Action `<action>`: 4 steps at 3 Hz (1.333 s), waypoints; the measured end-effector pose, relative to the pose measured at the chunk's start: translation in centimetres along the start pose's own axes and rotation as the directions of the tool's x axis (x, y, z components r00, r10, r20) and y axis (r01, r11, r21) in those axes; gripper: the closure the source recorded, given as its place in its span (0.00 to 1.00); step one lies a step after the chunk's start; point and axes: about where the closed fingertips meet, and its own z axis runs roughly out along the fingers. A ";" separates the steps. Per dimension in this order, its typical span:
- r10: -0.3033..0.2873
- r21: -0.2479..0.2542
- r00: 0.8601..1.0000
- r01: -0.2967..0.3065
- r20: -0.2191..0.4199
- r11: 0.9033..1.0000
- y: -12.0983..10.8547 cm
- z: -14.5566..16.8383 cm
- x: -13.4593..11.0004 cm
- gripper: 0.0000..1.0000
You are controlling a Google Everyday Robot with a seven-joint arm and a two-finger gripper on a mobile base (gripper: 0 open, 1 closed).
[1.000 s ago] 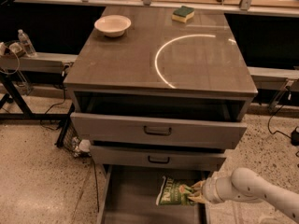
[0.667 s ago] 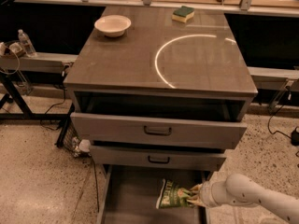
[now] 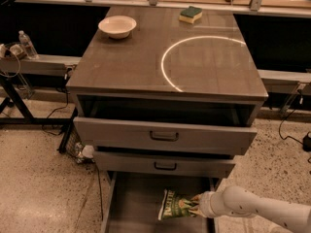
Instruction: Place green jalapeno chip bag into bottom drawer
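The green jalapeno chip bag is inside the open bottom drawer, at its right side, low over the grey floor. My gripper comes in from the right on a white arm and is opening at the bag's right edge. The bag tilts slightly, with its white lettering facing up. The drawer's front part runs out of the bottom of the view.
The two upper drawers stand partly open above the bottom one. On the cabinet top are a white bowl and a green-and-yellow sponge. A water bottle and cables lie at the left.
The bag and my gripper have moved slightly left and down within the bottom drawer. My grip on the bag is loosening.
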 end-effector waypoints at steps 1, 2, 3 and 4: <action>-0.007 -0.016 1.000 0.008 0.004 1.000 0.7 1.6 -0.1 0.64; 0.011 -0.035 1.000 -0.011 0.004 0.999 1.5 2.5 0.2 0.40; 0.037 -0.089 0.999 -0.036 0.008 0.995 2.6 4.3 0.1 0.09; 0.061 -0.110 0.998 -0.059 0.014 0.992 3.1 4.6 0.2 0.03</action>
